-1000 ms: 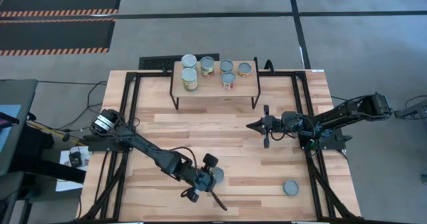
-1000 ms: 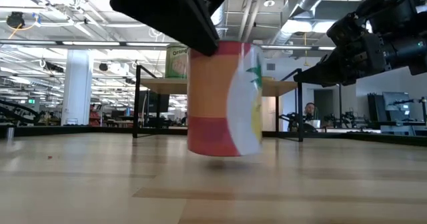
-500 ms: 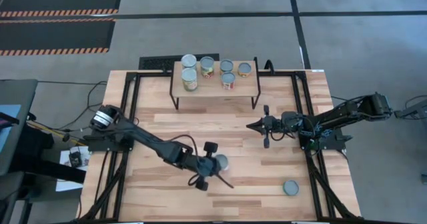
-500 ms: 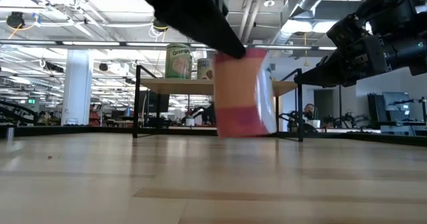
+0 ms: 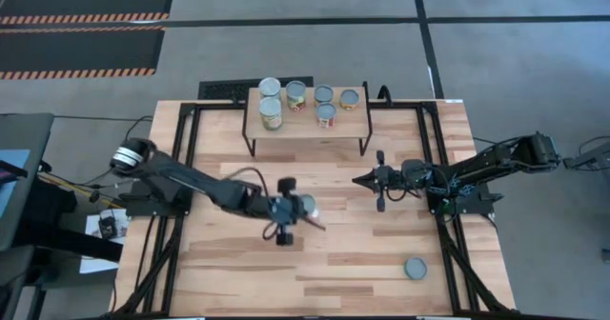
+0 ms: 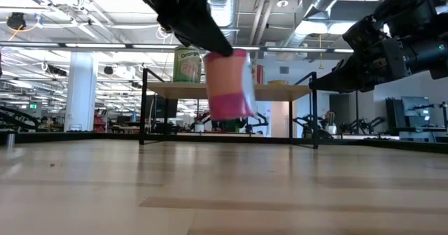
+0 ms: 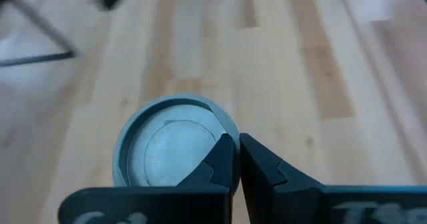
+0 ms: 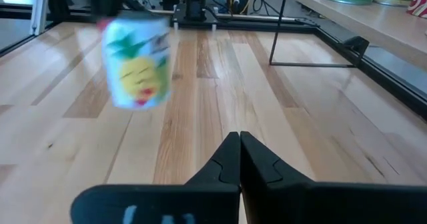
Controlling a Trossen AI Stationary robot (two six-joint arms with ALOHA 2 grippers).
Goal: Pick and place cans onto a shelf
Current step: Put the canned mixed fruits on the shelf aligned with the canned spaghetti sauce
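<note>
My left gripper point(image 5: 294, 210) is over the middle of the table, shut on a can point(image 5: 305, 205) that has orange and pink bands and a white side with a pineapple picture point(image 8: 137, 63). The can hangs clear of the table in the low view point(image 6: 227, 84). The shelf point(image 5: 305, 130) stands at the far edge on black legs, with several cans point(image 5: 272, 113) upright on it. One more can point(image 5: 415, 267) stands on the table at the near right. My right gripper point(image 5: 360, 179) is shut and empty, right of centre. My left gripper has the can by its top end. In the left wrist view its two fingertips point(image 7: 225, 151) stand close together at the rim of the silvery top point(image 7: 221, 129). It comes from above, slanting. The can hangs below it, slightly tilted and clear of the table.
Black frame rails point(image 5: 186, 168) run along the table's left and right sides. The shelf's legs point(image 5: 252, 147) stand on the far part of the table. Bare wood lies between the held can and the shelf.
My left gripper has carried the can from the near part of the table toward the far edge and the shelf, and a little higher. The can has stayed clear of the table.
</note>
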